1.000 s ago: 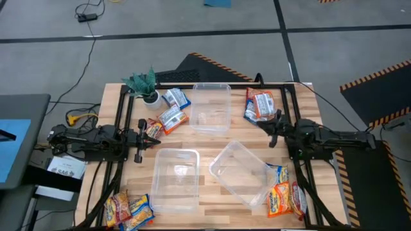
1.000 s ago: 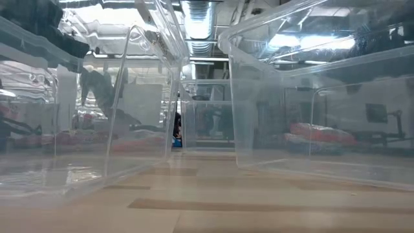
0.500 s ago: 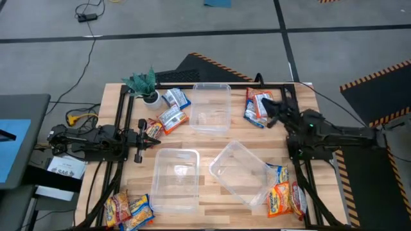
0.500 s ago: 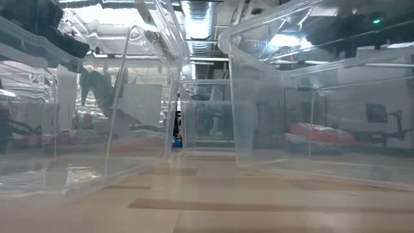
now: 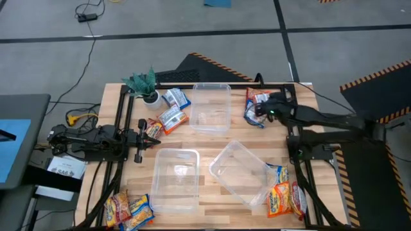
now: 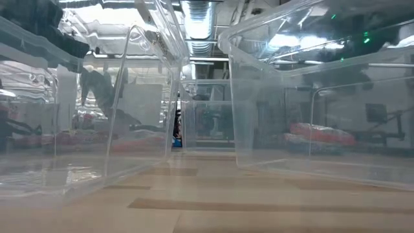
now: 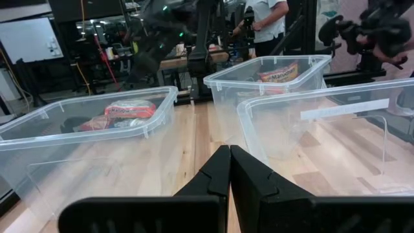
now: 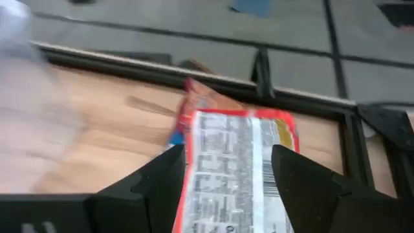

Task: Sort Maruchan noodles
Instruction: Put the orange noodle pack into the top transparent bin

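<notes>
Maruchan noodles lie in four groups on the wooden table: red-and-white packets at the far right (image 5: pixel 255 102), blue and orange ones by the plant (image 5: pixel 170 110), yellow ones at the near left (image 5: pixel 128 210), and mixed ones at the near right (image 5: pixel 282 196). My right gripper (image 5: pixel 262 110) hangs open over the far-right pile, slanting down. In the right wrist view its fingers (image 8: pixel 229 178) stand on either side of a red-edged packet (image 8: pixel 236 162), label side up. My left gripper (image 5: pixel 149 133) waits shut at the table's left, pointing level (image 7: pixel 229 171).
Three clear bins stand on the table: one far centre (image 5: pixel 210 108), one near left (image 5: pixel 174 179), and one near right, turned askew (image 5: pixel 241 173). A small green plant (image 5: pixel 144 83) stands at the far left. A black frame rail (image 5: pixel 282 86) runs behind the far-right packets.
My right gripper has reached out from the table's right side toward the far edge, to above the far-right packets. It has tipped from level to slanting downward. The packets and bins have not moved.
</notes>
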You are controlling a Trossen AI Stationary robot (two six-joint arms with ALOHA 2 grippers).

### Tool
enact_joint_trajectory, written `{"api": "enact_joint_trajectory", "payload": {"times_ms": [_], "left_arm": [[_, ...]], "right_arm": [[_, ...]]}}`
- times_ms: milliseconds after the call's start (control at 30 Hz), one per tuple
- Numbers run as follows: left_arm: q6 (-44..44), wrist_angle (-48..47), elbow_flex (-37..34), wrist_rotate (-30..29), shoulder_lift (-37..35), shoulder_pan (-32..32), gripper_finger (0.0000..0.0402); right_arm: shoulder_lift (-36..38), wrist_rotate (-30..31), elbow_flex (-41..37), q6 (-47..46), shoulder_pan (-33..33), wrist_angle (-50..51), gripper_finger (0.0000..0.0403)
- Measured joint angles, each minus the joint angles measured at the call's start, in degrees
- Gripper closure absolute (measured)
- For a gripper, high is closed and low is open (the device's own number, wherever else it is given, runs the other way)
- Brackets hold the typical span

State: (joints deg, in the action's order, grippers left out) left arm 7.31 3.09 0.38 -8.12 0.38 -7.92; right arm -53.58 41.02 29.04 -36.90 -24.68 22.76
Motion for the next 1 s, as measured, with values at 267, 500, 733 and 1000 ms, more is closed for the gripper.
{"api": "enact_joint_trajectory", "payload": {"times_ms": [267, 500, 733, 1000], "left_arm": [[0.0, 0.0, 0.0, 0.0, 0.0, 0.0, 0.0401], [0.0, 0.0, 0.0, 0.0, 0.0, 0.0, 0.0401], [0.0, 0.0, 0.0, 0.0, 0.0, 0.0, 0.0401], [0.0, 0.0, 0.0, 0.0, 0.0, 0.0, 0.0402]], "right_arm": [[-13.9, -2.2, -0.1, -0.8, -3.9, -10.3, 0.0148], [-21.3, -0.4, 0.0, -0.6, -5.2, -12.4, 0.0148], [-25.3, 1.1, 0.2, -0.2, -5.2, -13.9, 0.0157], [-26.8, 3.7, 0.1, 1.4, -5.1, -13.2, 0.0368]]}}
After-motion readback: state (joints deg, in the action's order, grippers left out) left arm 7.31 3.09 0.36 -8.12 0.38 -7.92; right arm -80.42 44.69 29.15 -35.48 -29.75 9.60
